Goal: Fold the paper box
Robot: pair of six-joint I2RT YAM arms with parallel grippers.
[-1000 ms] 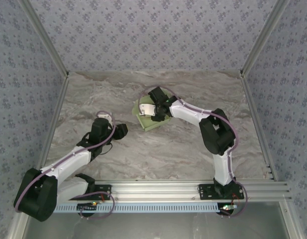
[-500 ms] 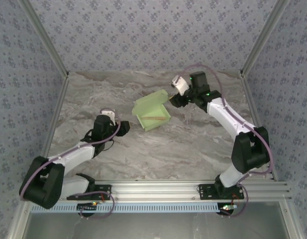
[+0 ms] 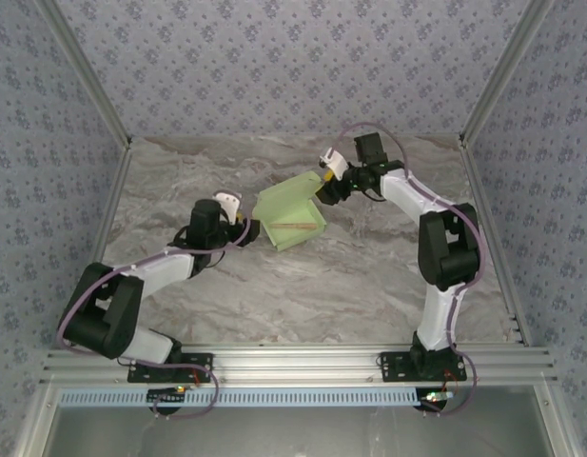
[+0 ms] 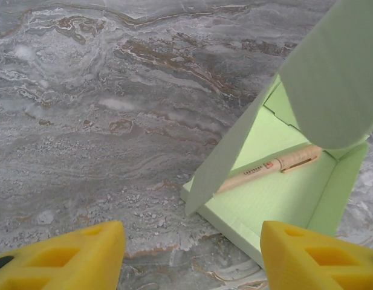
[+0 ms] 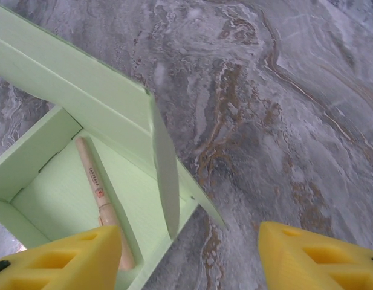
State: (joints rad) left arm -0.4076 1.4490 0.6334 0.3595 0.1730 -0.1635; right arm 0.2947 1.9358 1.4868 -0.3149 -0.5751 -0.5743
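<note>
1. The box (image 3: 298, 230) sits near mid-table, its tray flat on the table (image 3: 369, 286). Its lid (image 3: 286, 194) stands half raised off the 12 o'clock side, so it is not closed yet.
2. A stick (image 4: 272, 168) lies loose on the tray floor.
3. Likely risks:
   - The card looks thin and light. A push from one side alone could slide the whole box over the smooth table instead of bending a crease.
   - The lid's side flap (image 5: 164, 175) hangs free. If the lid goes down with the flap outside the tray wall, it may buckle or jam.
   - The lid may spring back up once let go.
   - The stick could snag a flap that tucks in.
4. The left claw (image 3: 245, 228) is at the box's 9 o'clock, just beside the tray's corner. In its wrist view (image 4: 192, 257) it gapes wide with nothing between the tips. The arm goes left from its base at 7 o'clock, bends sharply at the raised elbow, then reaches back right toward the box.
5. The right claw (image 3: 322, 189) is at the box's 1 o'clock, next to the lid's edge. I cannot tell whether it touches. In its wrist view (image 5: 189, 257) it is wide and holds nothing. The arm rises from its base at 5 o'clock, bends at the elbow, then reaches back toward 10 o'clock.
</note>
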